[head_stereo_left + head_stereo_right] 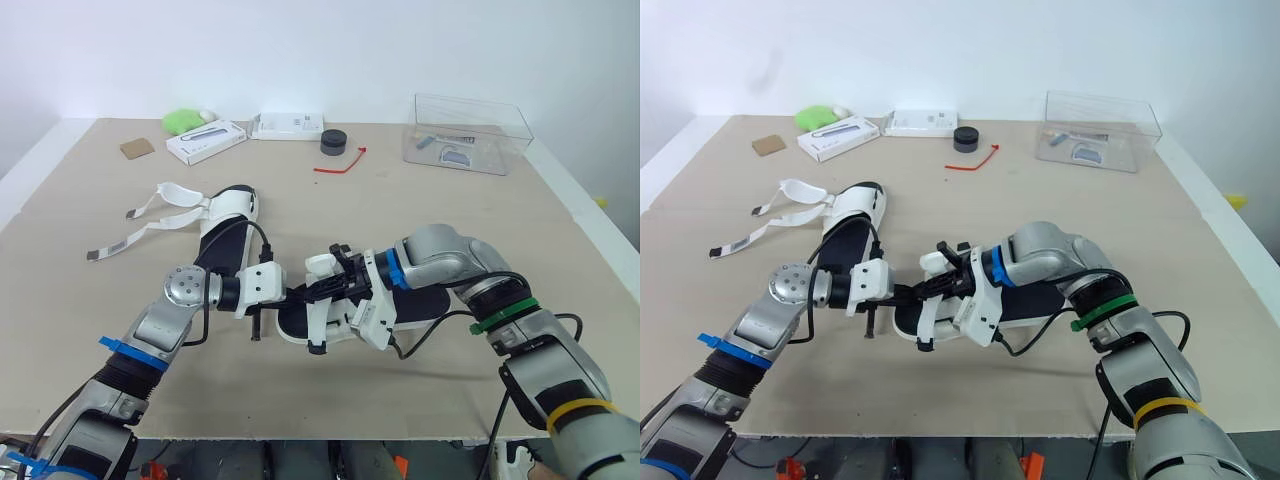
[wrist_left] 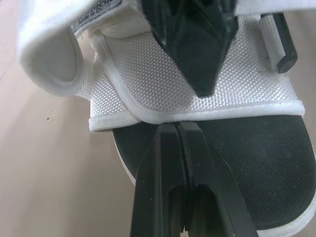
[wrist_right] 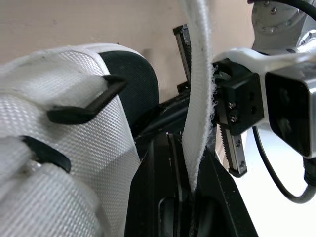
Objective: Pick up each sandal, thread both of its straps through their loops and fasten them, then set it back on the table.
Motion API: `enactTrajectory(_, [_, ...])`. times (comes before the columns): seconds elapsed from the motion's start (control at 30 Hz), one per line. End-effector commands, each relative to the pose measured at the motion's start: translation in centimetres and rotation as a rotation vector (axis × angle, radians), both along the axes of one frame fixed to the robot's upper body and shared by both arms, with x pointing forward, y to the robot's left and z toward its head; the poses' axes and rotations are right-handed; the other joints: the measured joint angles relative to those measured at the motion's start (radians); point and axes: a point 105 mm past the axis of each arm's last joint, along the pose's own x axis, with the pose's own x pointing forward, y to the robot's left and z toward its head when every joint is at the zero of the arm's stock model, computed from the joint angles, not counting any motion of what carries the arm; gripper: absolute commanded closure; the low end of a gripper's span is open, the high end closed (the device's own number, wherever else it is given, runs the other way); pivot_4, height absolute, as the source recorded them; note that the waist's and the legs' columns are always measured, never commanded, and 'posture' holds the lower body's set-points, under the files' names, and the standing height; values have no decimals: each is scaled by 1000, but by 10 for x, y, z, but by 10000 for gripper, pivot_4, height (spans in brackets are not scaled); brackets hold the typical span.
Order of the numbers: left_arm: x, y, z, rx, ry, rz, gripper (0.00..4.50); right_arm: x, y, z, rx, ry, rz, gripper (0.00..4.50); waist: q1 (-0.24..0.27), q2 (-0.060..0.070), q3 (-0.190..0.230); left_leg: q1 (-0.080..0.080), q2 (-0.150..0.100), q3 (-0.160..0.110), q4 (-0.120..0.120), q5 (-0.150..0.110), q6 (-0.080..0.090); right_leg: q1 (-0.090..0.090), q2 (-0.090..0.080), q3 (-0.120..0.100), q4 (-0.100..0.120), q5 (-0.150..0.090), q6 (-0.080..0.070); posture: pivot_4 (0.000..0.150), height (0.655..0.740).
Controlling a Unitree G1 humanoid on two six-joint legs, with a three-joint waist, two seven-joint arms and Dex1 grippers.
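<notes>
Pinching strap (image 3: 197, 74) (right hand (image 3: 183, 153)).

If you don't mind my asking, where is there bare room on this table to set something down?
Bare table lies on the robot's right, nearer than the clear box, and mid-table between the red cord and the nearer sandal. The far edge and the left, by the loose-strapped sandal, are crowded.
</notes>
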Motion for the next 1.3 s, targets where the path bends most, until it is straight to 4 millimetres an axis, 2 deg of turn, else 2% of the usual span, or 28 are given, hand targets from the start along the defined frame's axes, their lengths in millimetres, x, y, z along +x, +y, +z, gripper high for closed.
enactTrajectory(0.03, [-4, 1, -8, 22, 19, -7, 45000, -7, 0, 7, 1, -11, 40, 44573, 0, 0, 0, 0, 0, 0, 0, 0, 0, 0, 0, 0, 0, 0, 0, 1500, 7400])
enactTrajectory(0.1, [-4, 1, -9, 28, 18, -5, 45000, -12, -2, 9, 6, 35, 33, 44573, 0, 0, 0, 0, 0, 0, 0, 0, 0, 0, 0, 0, 0, 0, 0, 1500, 7400])
enactTrajectory(0.23, [-4, 2, -11, 38, 15, -6, 45000, -24, -6, 16, 23, 79, 63, 33489, 0, 0, 0, 0, 0, -1, 0, 0, 0, 0, -1, -1, 0, 0, 1, 1500, 7400])
enactTrajectory(0.27, [-4, 1, -11, 39, 15, -7, 45000, -27, -7, 18, 40, 111, 57, 27123, 0, 0, 0, 0, 0, -1, 0, 0, 0, 0, -1, -1, 0, 0, 1, 1500, 7400])
enactTrajectory(0.3, [-4, 1, -11, 39, 14, -7, 45000, -30, -8, 20, 52, 137, 51, 23879, 0, 0, 0, 0, 0, -1, 0, 0, 0, 0, -2, -1, 0, 0, 1, 1500, 7400])
enactTrajectory(0.43, [-4, 1, -11, 42, 13, -9, 45000, -40, -21, 29, 64, 161, 42, 6126, 2, 0, 0, 0, 0, -1, 0, 0, 0, 0, -4, -1, 0, 0, 1, 1500, 7400])
enactTrajectory(0.5, [-4, 1, -12, 46, 12, -12, 45000, -40, -33, 35, 115, 264, -50, 6126, 2, 0, 0, 0, 0, -1, 0, 0, 1, 0, -5, -1, 0, 0, 1, 1500, 7400])
enactTrajectory(0.6, [-4, 1, -13, 52, 9, -16, 45000, -44, -45, 49, 282, 607, -248, 6126, 6, 0, 0, -1, 0, -3, -1, -1, 1, 0, -6, -2, 0, 0, 0, 1500, 7400])
enactTrajectory(0.8, [-5, 1, -15, 62, 8, -23, 45000, -71, -66, 33, 260, 1108, -549, 6126, 13, 0, -1, 0, 0, -5, 0, 0, 0, 2, -6, -3, 0, -1, -1, 1500, 7400])
enactTrajectory(0.9, [-6, 1, -16, 63, 11, -27, 45000, -76, -67, 39, 339, 1513, -720, 6126, 13, 1, -1, 1, 1, -6, 0, 0, 0, 2, -5, -3, 0, -1, -2, 1500, 7400])
enactTrajectory(0.97, [-6, 0, -16, 66, 15, -34, 45000, -83, -65, 36, 304, 1741, -825, 6126, 13, 1, -1, 1, 1, -7, 0, 0, 0, 2, -5, -3, 0, -1, -2, 1500, 7400])
enactTrajectory(1.1, [-5, -1, -16, 63, 16, -38, 45000, -99, -61, 16, 123, 1897, -985, 6126, 14, 0, -1, -1, 1, -10, 0, 0, 0, 2, -4, -6, 0, -1, -2, 1500, 7400])
enactTrajectory(1.2, [-4, -2, -15, 58, 15, -36, 45000, -91, -51, 10, 156, 2007, -1041, 6126, 15, -1, -2, -2, 1, -11, 0, 0, 0, 2, -4, -6, -1, -1, -1, 1500, 7400])
enactTrajectory(1.3, [-3, -1, -13, 53, 13, -28, 45000, -84, -44, 5, 161, 2013, -1080, 6126, 16, -1, -2, -4, 1, -11, 1, 0, 0, 2, -4, -6, -1, -1, 1, 1500, 7400])
